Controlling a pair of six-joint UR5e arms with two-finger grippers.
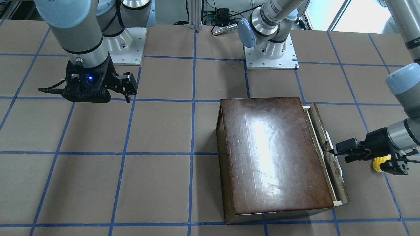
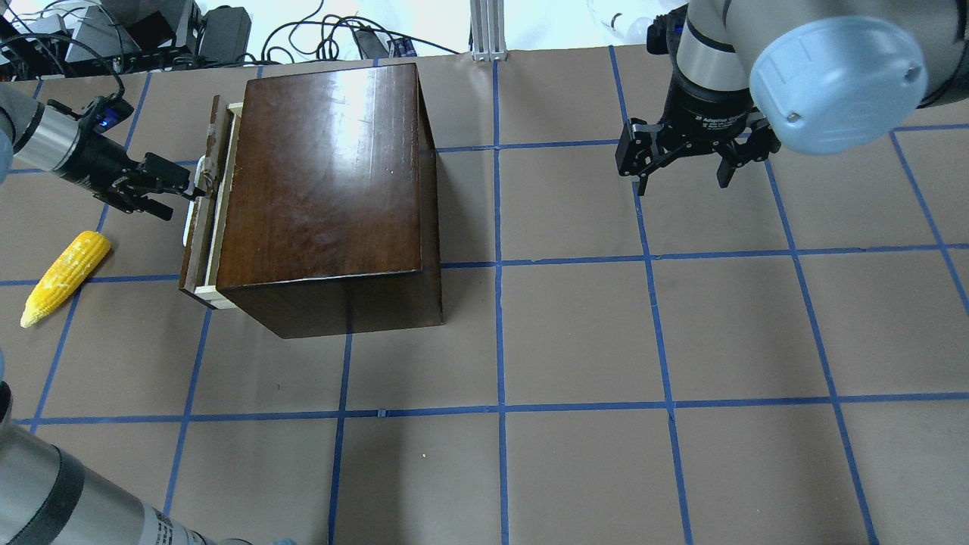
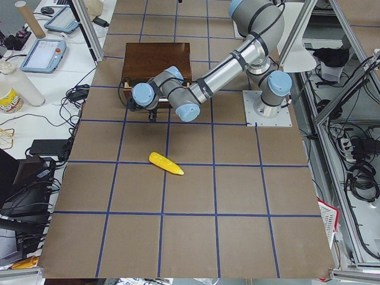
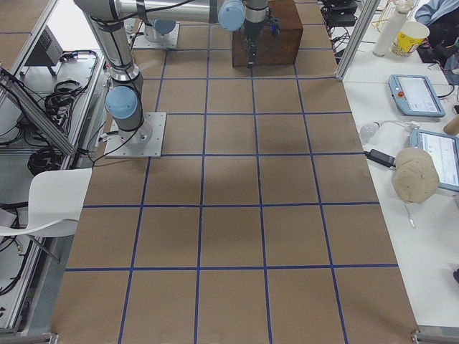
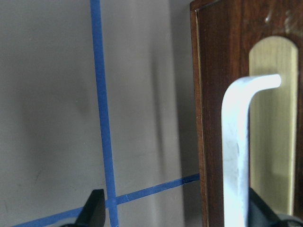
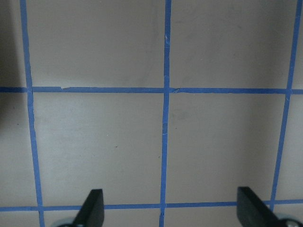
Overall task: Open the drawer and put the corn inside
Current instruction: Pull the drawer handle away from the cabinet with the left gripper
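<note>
Corn (image 2: 64,276) first, since it's closest to the robot's side: a little bright yellow cob with bumpy kernels. It's lying flat on the brown table (image 2: 575,333) over a crossing of blue tape lines, pale tapered tip pointing back toward the robot. It sits out on the robot's left, near the drawer front but not touching it.

A bit further in, the left gripper (image 2: 163,189) is reaching in sideways at the drawer (image 2: 198,253). The wrist view shows its jaws apart, with the white handle (image 5: 235,151) between them, close to one finger, not pinched.

The drawer front is dark brown and chipped, out just a crack. Only a thin strip of pale wood shows, and the top of the glossy dark box (image 2: 325,174) covers the rest of the tray.

Way off on the far right, the right gripper (image 2: 681,180) hangs over bare table, pointing down, jaws wide apart, holding nothing.
</note>
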